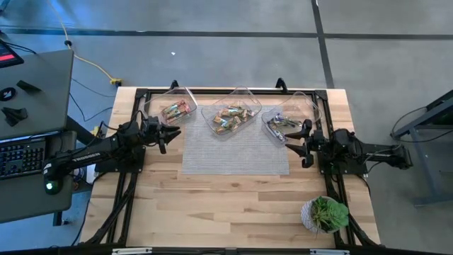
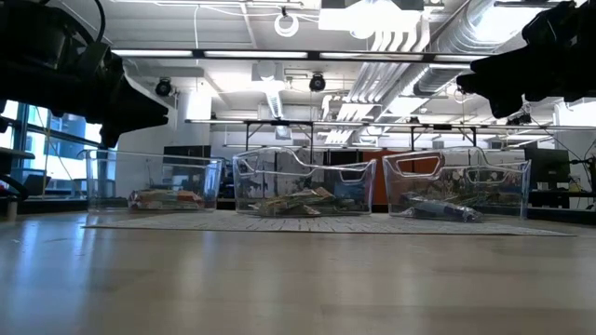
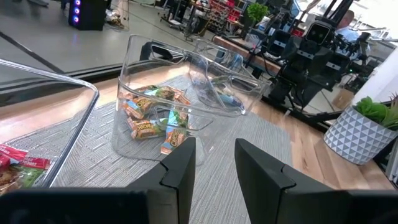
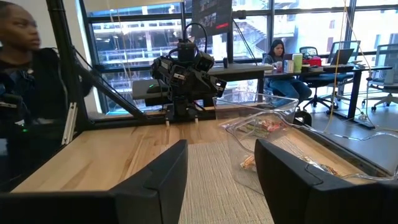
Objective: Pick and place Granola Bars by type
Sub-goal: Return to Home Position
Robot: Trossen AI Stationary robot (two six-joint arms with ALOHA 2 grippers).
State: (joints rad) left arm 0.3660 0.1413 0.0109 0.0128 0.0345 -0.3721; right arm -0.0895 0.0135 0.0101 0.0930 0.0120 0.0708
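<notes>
Three clear plastic tubs stand in a row at the far side of a grey mat [image 1: 236,152]. The left tub [image 1: 173,108] holds red-orange Granola Bars [image 1: 177,110]. Green-tan bars [image 1: 231,117] lie in the middle tub [image 1: 231,113], and purple ones [image 1: 282,123] in the right tub [image 1: 289,115]. My left gripper [image 1: 168,136] hovers open above the mat's left edge, level, with nothing between its fingers. Above the mat's right edge my right gripper [image 1: 299,146] waits open and level, also holding nothing. The left wrist view shows the middle tub [image 3: 163,112] ahead of the open fingers.
A potted plant [image 1: 325,214] in a patterned white pot stands at the table's near right corner. Bare wood lies in front of the mat. A desk with a keyboard [image 1: 21,157] sits left of the table. A person [image 4: 22,74] sits beyond the table's left side.
</notes>
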